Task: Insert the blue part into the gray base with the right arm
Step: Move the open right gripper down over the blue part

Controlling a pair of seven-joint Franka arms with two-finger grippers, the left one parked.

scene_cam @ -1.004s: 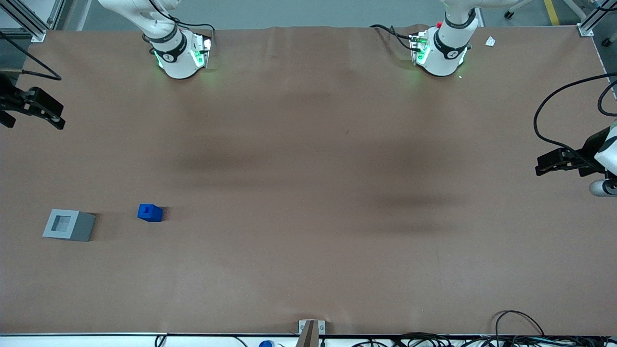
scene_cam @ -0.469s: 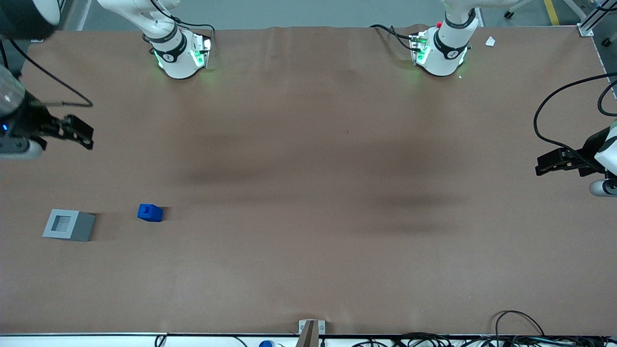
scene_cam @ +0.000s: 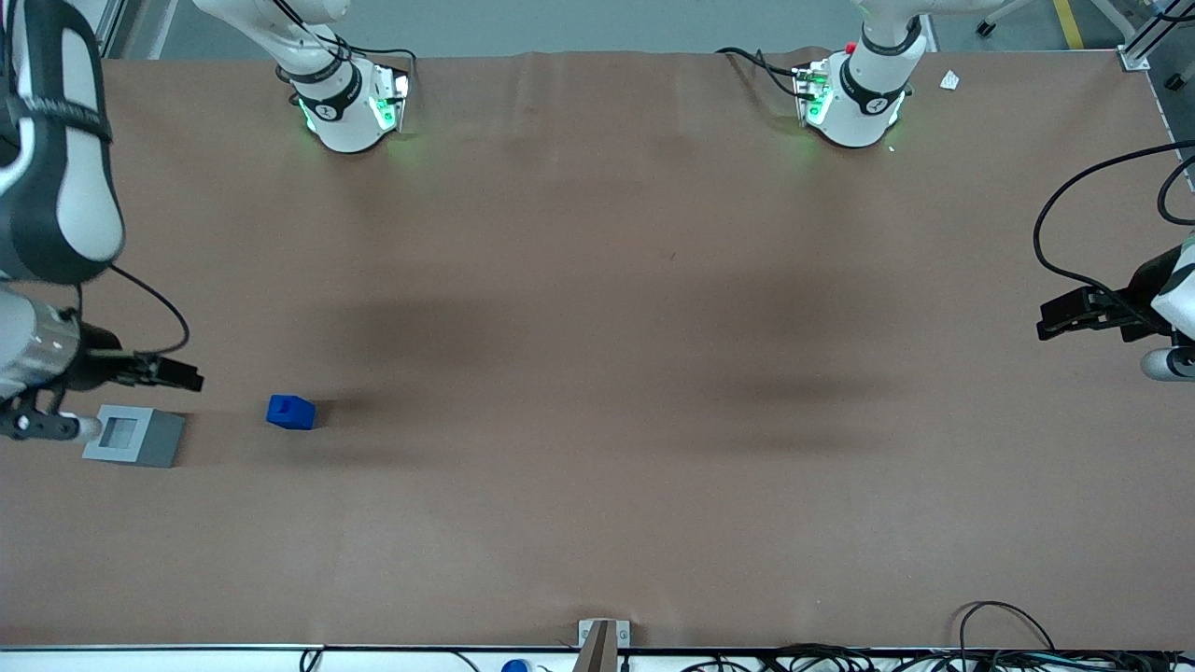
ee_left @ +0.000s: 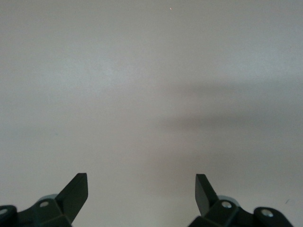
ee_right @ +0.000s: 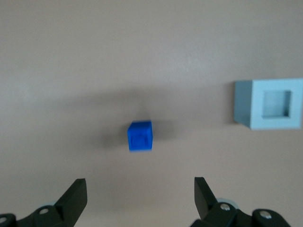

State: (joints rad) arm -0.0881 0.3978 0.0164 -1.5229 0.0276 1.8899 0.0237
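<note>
The blue part (scene_cam: pixel 290 412) lies on the brown table, stud upward, beside the gray base (scene_cam: pixel 133 436), which sits nearer the working arm's end with its square recess facing up. My right gripper (scene_cam: pixel 182 377) hovers above the table between the two, a little farther from the front camera, at the end of the white right arm (scene_cam: pixel 51 187). It is open and empty. In the right wrist view the blue part (ee_right: pixel 140 136) and the gray base (ee_right: pixel 270 103) lie ahead of the spread fingertips (ee_right: pixel 75 194), apart from the gripper (ee_right: pixel 140 190).
Both arm bases (scene_cam: pixel 350 107) stand at the table's edge farthest from the front camera. Cables (scene_cam: pixel 1008 625) and a small bracket (scene_cam: pixel 602 635) lie along the edge nearest that camera.
My right arm has swung in over the table and toward the front camera; the gripper has moved from the table's end to above the table near the gray base and blue part. Neither block has moved.
</note>
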